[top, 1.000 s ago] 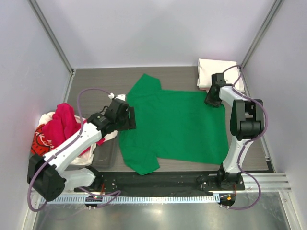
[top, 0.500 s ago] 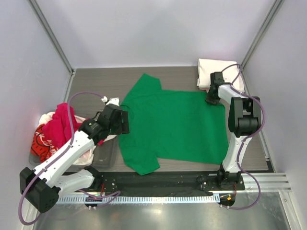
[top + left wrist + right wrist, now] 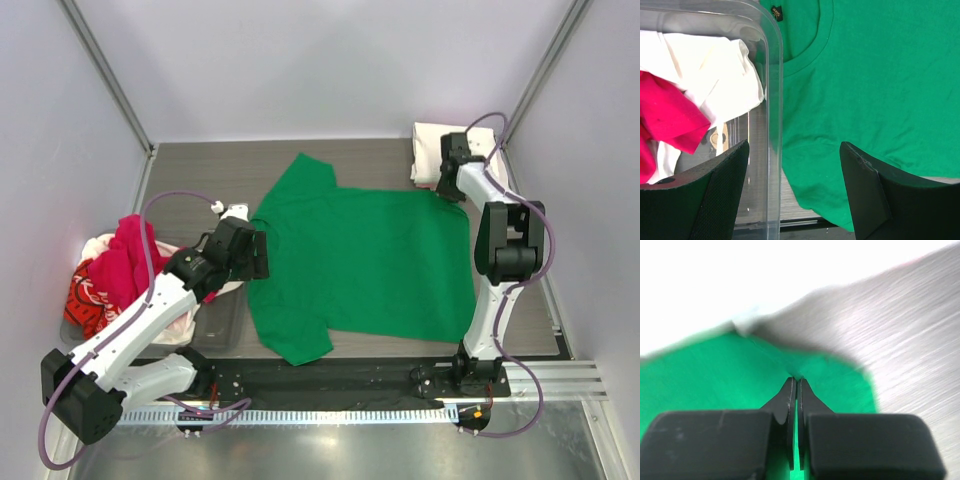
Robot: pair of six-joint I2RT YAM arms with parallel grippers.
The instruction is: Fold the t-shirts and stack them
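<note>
A bright green t-shirt (image 3: 365,258) lies spread flat on the table, neck toward the left. My right gripper (image 3: 446,192) is shut on the shirt's far right hem corner (image 3: 805,371), next to a folded cream-white tee (image 3: 445,150). My left gripper (image 3: 262,253) is open and empty, hovering at the shirt's collar (image 3: 812,47), straddling the clear bin's rim (image 3: 774,100). Magenta-red (image 3: 130,262), white (image 3: 715,60) and red printed (image 3: 88,298) tees sit heaped in the bin at the left.
The clear plastic bin (image 3: 215,320) stands at the left table edge. Grey walls enclose the table on three sides. The black arm-base rail (image 3: 350,380) runs along the near edge.
My right gripper moved toward the back and closed on the green shirt's corner. My left arm drew back leftward from the collar, then stayed still.
</note>
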